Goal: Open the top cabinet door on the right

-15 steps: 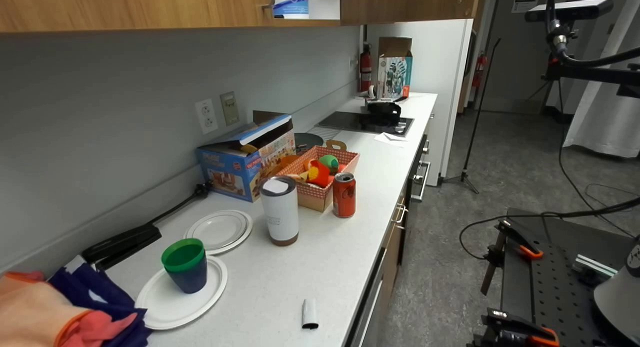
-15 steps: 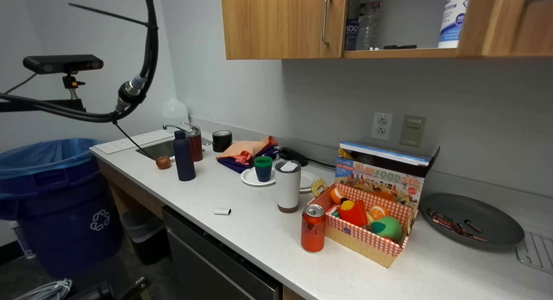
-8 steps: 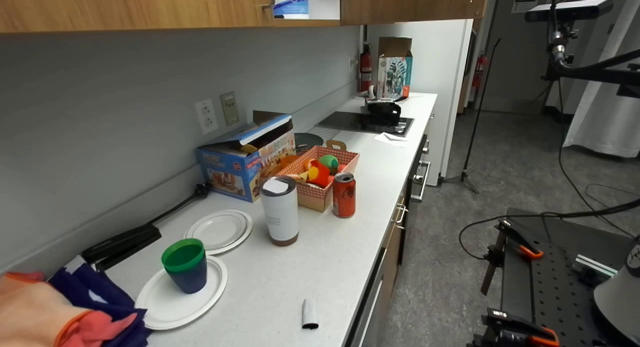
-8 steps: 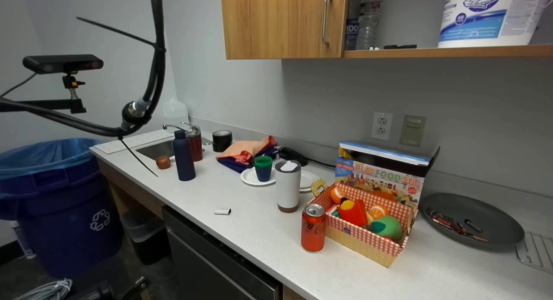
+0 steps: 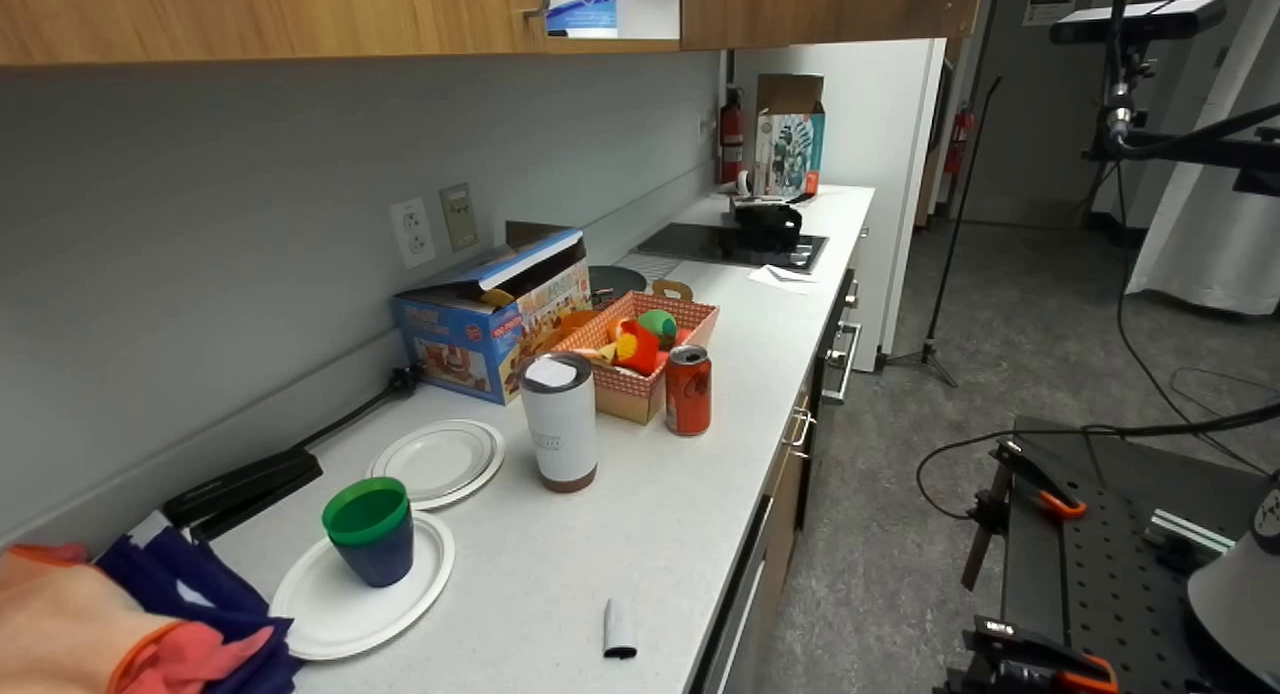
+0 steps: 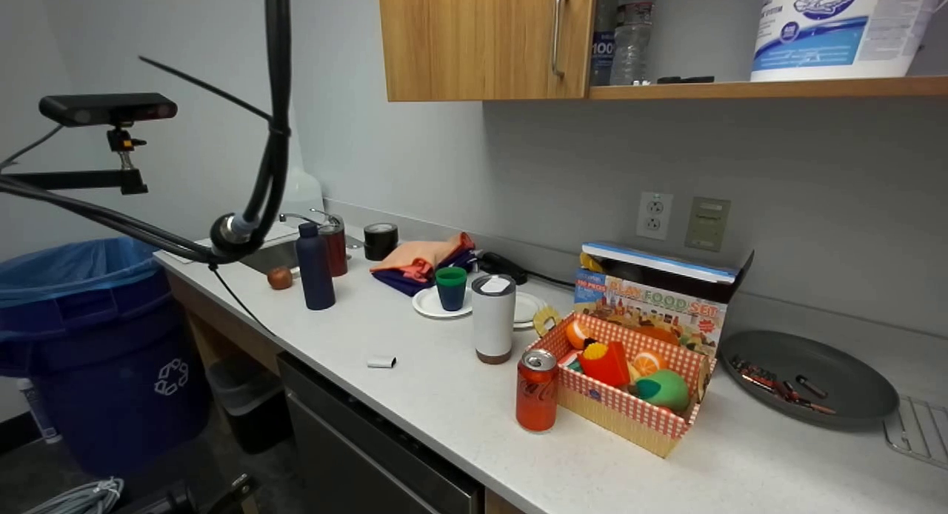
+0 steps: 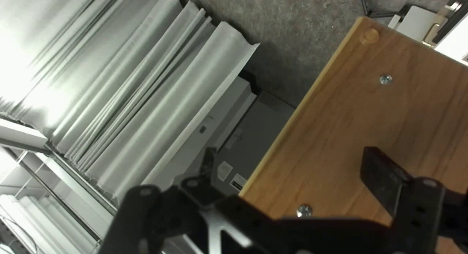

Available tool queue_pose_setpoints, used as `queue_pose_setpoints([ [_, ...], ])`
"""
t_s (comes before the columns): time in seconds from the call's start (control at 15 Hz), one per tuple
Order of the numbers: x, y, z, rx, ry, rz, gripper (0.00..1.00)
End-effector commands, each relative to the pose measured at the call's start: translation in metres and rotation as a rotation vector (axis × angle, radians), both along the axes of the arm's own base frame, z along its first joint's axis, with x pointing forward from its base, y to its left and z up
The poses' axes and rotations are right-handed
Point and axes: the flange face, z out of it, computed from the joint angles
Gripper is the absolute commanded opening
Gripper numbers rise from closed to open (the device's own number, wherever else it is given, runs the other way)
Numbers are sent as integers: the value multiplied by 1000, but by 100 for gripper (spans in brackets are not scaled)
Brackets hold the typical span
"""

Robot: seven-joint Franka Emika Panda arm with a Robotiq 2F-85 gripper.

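Note:
The top cabinet door on the right [image 5: 830,9] stands swung out from the wall cabinet in an exterior view, at the top of the picture. Its inner face [image 7: 365,111], with two screw heads and a round bumper, fills the right of the wrist view. Its handle is hidden on the far side. My gripper [image 7: 290,155] is open, with its fingers wide apart and nothing between them. One finger lies over the inner face and the other beyond the door's edge; I cannot tell whether they touch it. The gripper is out of view in both exterior views.
The opened cabinet's shelf [image 6: 740,90] holds a white tub [image 6: 837,32] and bottles [image 6: 633,36]. A closed wood door [image 6: 489,40] adjoins it. Arm cables [image 6: 275,129] hang at the left. The counter [image 6: 444,395] below bears a tumbler, a can and a food basket.
The door has swung further outward. It has left an exterior view, where it stood at the upper right, and now uncovers the white tub. The arm's cables have shifted slightly right and down.

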Motion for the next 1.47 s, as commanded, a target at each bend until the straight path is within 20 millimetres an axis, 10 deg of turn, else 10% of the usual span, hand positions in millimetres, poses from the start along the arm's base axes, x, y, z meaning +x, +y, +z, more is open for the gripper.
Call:
queue_pose_setpoints([
  [0.0, 1, -8, 5, 4, -57, -59, 100],
  [0.6, -45, 42, 80, 354, 6, 118, 100],
  [1.0, -88, 66, 155, 579, -214, 249, 100],
  [1.4, -108, 82, 191, 740, -451, 332, 100],
])
